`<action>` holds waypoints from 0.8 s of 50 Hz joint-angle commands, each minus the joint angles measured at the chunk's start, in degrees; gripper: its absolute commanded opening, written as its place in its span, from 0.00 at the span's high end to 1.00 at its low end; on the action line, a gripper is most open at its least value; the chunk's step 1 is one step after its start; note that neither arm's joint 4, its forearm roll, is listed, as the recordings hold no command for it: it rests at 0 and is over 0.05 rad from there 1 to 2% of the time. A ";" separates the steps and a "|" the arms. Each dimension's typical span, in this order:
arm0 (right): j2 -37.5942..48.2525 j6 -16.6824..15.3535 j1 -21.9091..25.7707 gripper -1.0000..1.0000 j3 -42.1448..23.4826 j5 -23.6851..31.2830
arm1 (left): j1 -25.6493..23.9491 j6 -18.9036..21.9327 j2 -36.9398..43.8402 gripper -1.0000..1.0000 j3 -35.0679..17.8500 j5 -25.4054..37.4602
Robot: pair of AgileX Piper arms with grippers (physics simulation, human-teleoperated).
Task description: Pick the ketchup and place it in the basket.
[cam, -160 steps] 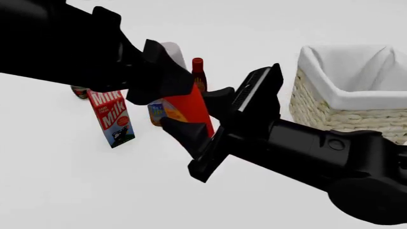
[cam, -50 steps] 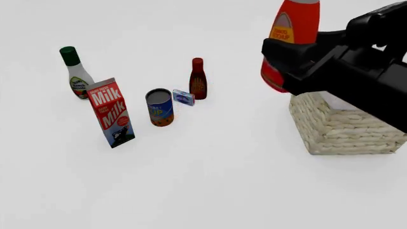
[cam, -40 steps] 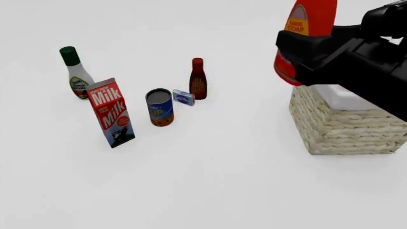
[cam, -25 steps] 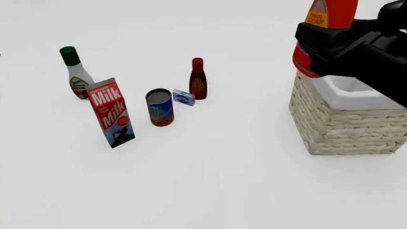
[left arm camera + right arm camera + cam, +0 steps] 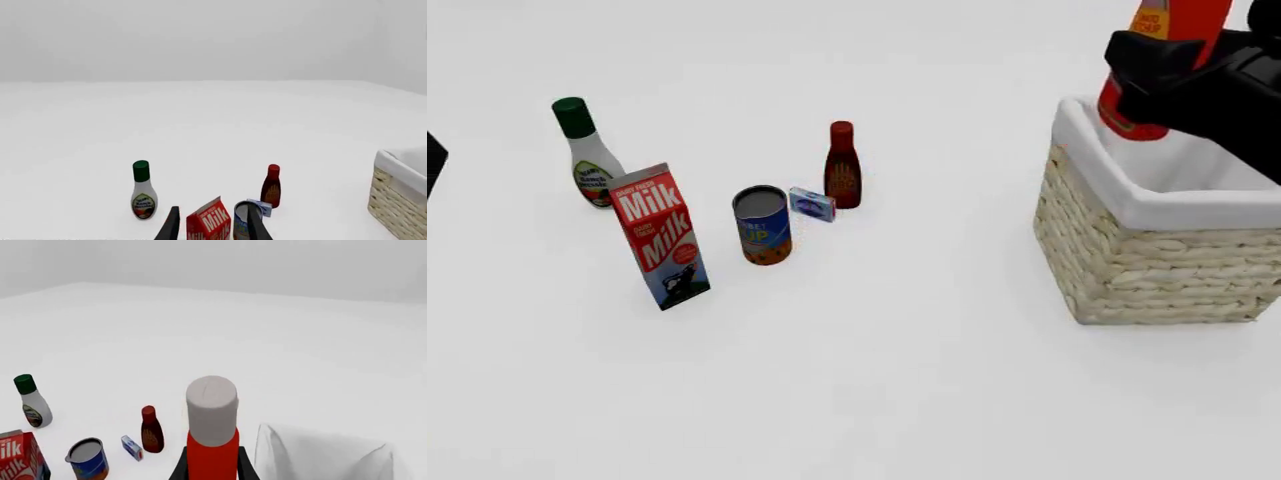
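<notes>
Moved since earlier: ketchup (image 5: pixel 1164 60), clamped in right hand (image 5: pixel 1174 75), now above basket (image 5: pixel 1148 250); lowering and release remain; left hand (image 5: pixel 212 231) open, empty.

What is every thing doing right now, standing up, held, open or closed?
ketchup: upright, held over basket
basket: open
right gripper: shut on ketchup
left gripper: open, empty
milk carton: upright
can: upright
dark-red bottle: upright, capped
white bottle: upright, capped

Flat, bright, even simulator lighting; sharp renders, barely any shadows.
</notes>
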 commanded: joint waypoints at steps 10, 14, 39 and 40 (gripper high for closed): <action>4.58 -0.25 -7.30 1.00 0.32 -5.69 | -0.31 -1.83 1.62 0.00 0.84 -2.22; 5.95 0.39 -8.96 1.00 -0.15 -6.45 | -0.45 -1.79 2.05 0.00 0.91 -2.64; 13.76 -1.01 -14.34 1.00 -2.61 -11.08 | -0.57 -2.11 2.48 0.00 2.66 -3.94; 14.15 -0.93 -14.46 1.00 -2.74 -11.23 | -0.50 -2.04 2.53 0.00 2.70 -3.99</action>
